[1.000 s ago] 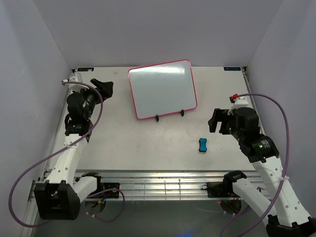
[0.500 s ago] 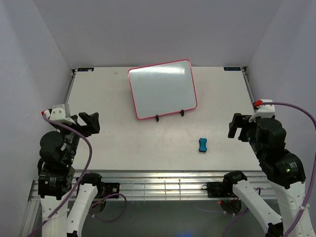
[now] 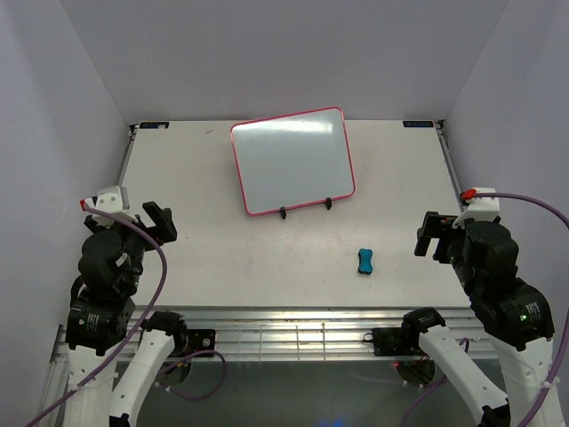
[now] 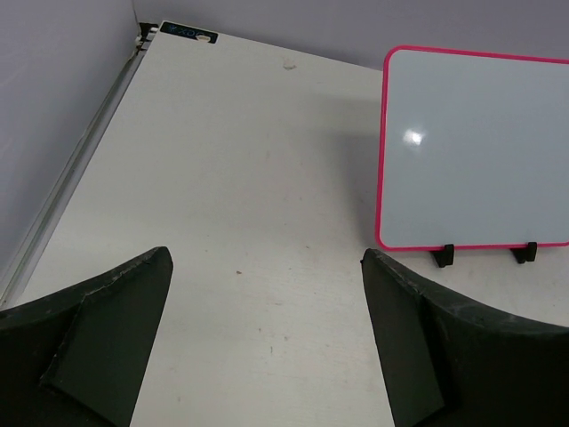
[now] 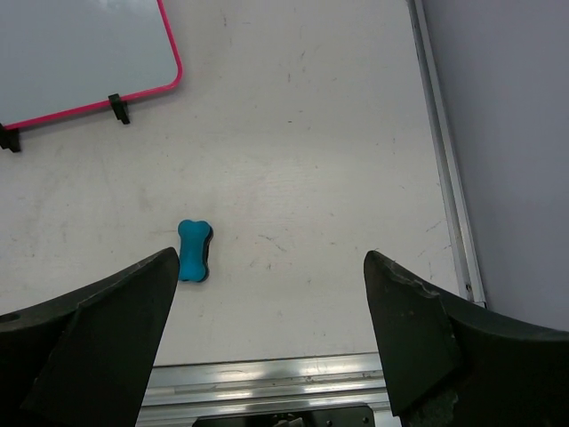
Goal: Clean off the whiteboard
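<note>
While both arms' jaws gape wide and empty at the front corners of the surface [image 3: 222, 258], the whiteboard [image 3: 292, 160] stands in its two small black feet far centre, long axis left-right; the blue eraser [image 3: 364, 261] lies nearer the right arm [image 3: 484, 258], ahead-left of its jaws.

The whiteboard [image 3: 292, 160] is standing at the far middle of the table [image 3: 204, 258], a white rectangle with rounded corners and a thin pink-red frame, skewed slightly in the overhead view. Its lower edge is resting in two small black feet [image 3: 283, 213], apparently leaning back, and its face is showing plain white with soft glare.
</note>
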You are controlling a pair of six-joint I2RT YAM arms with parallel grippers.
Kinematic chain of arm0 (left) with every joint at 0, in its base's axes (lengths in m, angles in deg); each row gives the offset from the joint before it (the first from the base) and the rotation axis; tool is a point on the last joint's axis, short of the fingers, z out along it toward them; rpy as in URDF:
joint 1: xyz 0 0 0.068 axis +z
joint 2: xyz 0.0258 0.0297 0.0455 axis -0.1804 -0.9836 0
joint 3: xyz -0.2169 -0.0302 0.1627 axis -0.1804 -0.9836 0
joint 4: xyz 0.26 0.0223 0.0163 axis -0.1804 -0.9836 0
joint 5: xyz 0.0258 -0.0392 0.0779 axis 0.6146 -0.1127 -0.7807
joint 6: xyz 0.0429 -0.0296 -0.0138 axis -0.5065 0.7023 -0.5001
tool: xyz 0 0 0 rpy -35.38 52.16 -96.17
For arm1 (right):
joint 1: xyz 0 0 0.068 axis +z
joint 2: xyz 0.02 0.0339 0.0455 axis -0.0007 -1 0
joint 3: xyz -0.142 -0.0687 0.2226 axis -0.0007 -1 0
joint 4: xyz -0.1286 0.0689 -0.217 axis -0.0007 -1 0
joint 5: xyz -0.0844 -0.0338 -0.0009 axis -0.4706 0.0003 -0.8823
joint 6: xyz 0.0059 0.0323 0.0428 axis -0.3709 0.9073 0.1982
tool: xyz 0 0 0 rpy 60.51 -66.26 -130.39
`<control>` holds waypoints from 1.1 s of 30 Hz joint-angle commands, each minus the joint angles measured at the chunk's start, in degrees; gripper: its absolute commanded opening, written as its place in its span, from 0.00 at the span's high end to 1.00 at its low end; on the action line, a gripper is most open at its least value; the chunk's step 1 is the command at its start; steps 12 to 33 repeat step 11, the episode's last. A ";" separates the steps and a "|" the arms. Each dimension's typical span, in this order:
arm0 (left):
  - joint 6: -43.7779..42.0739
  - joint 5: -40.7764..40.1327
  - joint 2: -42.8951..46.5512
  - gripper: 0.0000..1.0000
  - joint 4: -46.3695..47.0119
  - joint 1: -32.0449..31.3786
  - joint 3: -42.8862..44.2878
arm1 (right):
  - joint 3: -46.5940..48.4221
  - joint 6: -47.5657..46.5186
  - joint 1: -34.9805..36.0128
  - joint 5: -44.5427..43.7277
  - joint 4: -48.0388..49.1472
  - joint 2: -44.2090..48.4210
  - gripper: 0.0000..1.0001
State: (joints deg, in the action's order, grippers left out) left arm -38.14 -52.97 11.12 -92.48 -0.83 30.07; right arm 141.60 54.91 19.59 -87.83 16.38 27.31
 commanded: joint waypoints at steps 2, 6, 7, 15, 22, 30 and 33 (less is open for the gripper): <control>0.34 -3.28 -0.33 0.02 -0.53 -1.08 0.74 | -0.24 -0.14 -0.13 -1.87 0.24 0.11 0.10; 0.60 -3.72 0.02 0.02 -0.70 -1.34 0.65 | -0.33 -0.14 -0.13 -1.87 0.32 0.38 0.10; 1.04 -3.72 0.02 0.02 -0.62 -1.34 0.47 | -0.33 -0.14 -0.13 -1.78 0.41 0.47 0.10; 1.30 -3.11 0.28 0.02 -0.44 -1.34 0.03 | -0.42 -0.14 -0.13 -1.87 0.41 0.56 0.10; 1.30 -3.11 0.28 0.02 -0.44 -1.34 0.03 | -0.42 -0.14 -0.13 -1.87 0.41 0.56 0.10; 1.30 -3.11 0.28 0.02 -0.44 -1.34 0.03 | -0.42 -0.14 -0.13 -1.87 0.41 0.56 0.10; 1.30 -3.11 0.28 0.02 -0.44 -1.34 0.03 | -0.42 -0.14 -0.13 -1.87 0.41 0.56 0.10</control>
